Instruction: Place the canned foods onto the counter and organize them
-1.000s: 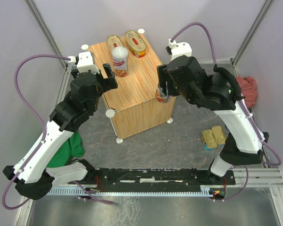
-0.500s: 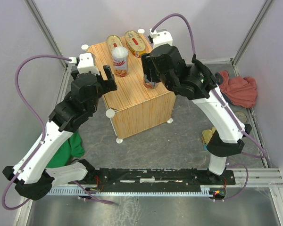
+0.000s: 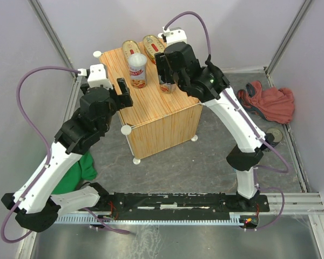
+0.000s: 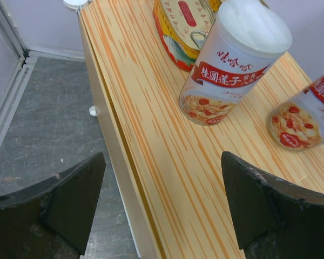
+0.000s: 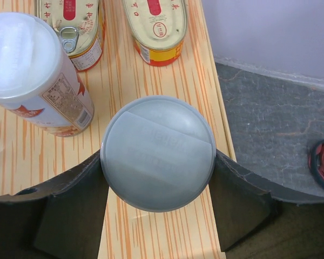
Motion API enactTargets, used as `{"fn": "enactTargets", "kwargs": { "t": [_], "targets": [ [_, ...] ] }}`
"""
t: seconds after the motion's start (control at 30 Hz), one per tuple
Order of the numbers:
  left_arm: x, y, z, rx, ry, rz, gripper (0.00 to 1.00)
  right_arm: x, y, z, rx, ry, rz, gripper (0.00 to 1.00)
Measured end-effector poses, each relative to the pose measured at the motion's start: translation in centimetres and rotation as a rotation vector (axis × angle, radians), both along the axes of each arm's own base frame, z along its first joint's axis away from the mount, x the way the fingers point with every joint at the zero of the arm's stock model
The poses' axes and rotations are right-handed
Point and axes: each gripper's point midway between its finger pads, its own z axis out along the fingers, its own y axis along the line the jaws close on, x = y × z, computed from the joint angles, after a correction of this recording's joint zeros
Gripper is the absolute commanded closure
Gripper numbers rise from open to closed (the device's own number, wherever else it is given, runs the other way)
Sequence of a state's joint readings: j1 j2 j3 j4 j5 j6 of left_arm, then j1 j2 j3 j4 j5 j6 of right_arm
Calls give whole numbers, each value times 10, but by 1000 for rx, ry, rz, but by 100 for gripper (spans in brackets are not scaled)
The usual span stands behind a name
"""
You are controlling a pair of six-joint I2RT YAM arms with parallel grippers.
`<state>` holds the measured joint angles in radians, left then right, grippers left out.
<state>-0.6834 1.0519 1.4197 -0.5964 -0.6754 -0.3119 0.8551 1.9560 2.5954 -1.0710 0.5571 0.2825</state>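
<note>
Cans of the tall white-lidded kind look stiff-walled and glossy, so a little slippery. They are probably weighty if full, and their height makes them easy to tip. They are best taken across the round side wall, below the lid, which might flex. One such can (image 5: 157, 154) is pinched between the fingers of the right end effector (image 3: 169, 78), over the counter (image 3: 156, 116); whether its base touches the wood I cannot tell. Its twin (image 5: 21, 59) stands just left of that end effector, with two oval tins (image 5: 70, 27) beyond. The left end effector (image 4: 162, 205) is spread and empty.
</note>
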Motion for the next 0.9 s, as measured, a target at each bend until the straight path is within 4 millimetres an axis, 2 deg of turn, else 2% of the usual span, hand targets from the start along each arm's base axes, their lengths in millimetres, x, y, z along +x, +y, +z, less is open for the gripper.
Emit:
{"fn": "enactTargets", "kwargs": {
  "t": [0.2,0.57,0.9],
  "targets": [
    [-1,0,-13,16,21,-4,6,14,10,-9,-33,-11,17,99],
    [1,-6,-22,12,25,-26,6,36,5,-10,-33,-35,1,98],
    [2,-7,-25,10,24,-29,6,51,16,-12,-2,-52,22,96]
  ]
}}
